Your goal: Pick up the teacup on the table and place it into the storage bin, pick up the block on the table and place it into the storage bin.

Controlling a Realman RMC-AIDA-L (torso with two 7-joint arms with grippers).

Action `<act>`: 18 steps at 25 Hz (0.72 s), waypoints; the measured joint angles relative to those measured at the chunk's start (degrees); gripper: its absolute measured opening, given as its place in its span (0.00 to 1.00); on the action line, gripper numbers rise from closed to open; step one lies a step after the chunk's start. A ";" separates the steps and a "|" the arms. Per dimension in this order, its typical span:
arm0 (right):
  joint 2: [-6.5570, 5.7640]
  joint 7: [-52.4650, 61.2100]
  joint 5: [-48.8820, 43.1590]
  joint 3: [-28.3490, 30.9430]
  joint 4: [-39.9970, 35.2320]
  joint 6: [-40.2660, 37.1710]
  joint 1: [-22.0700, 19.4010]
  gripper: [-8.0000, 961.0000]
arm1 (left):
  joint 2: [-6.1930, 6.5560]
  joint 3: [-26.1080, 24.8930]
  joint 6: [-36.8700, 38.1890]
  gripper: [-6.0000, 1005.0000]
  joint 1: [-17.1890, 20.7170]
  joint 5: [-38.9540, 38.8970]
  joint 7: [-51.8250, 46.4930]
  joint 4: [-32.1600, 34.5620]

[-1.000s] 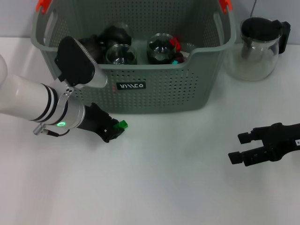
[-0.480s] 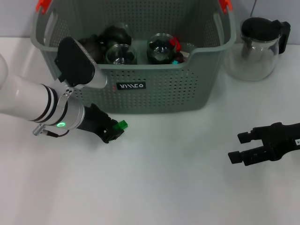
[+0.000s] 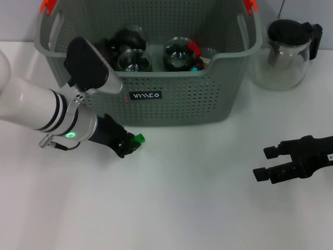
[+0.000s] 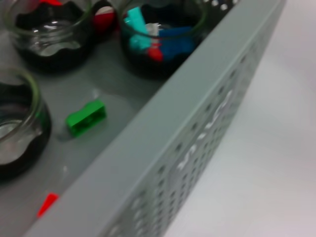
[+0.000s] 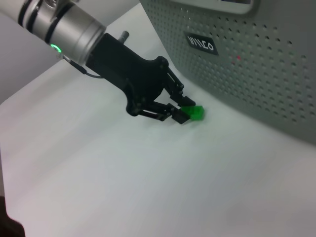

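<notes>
My left gripper (image 3: 131,146), low in the left of the frame, pinches the small, hard, light block (image 3: 138,138) by its sides, near the bin (image 3: 229,57).

I count one storage bin (image 3: 156,99) at upper centre of the head view, one glass teapot (image 3: 287,49) at upper right. Two green blocks: one (image 3: 138,138) at my left gripper (image 3: 131,144), one (image 4: 86,117) inside the bin. At least three glass cups (image 3: 134,60) in the bin; two grippers, the right gripper (image 3: 269,164) at lower right.
</notes>
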 joint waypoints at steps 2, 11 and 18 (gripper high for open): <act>0.00 -0.03 0.00 0.08 0.00 0.00 0.00 0.97 | 0.06 -0.37 2.83 0.22 -0.29 -0.29 -0.82 1.28; -0.08 0.02 0.01 0.25 -0.05 0.00 -0.01 0.97 | 0.23 -11.19 26.81 0.20 -1.37 -8.55 -4.06 12.07; -0.03 -0.16 0.01 -0.01 -0.04 0.00 -0.11 0.97 | 2.33 -23.72 36.16 0.20 -4.45 -31.85 -0.82 12.87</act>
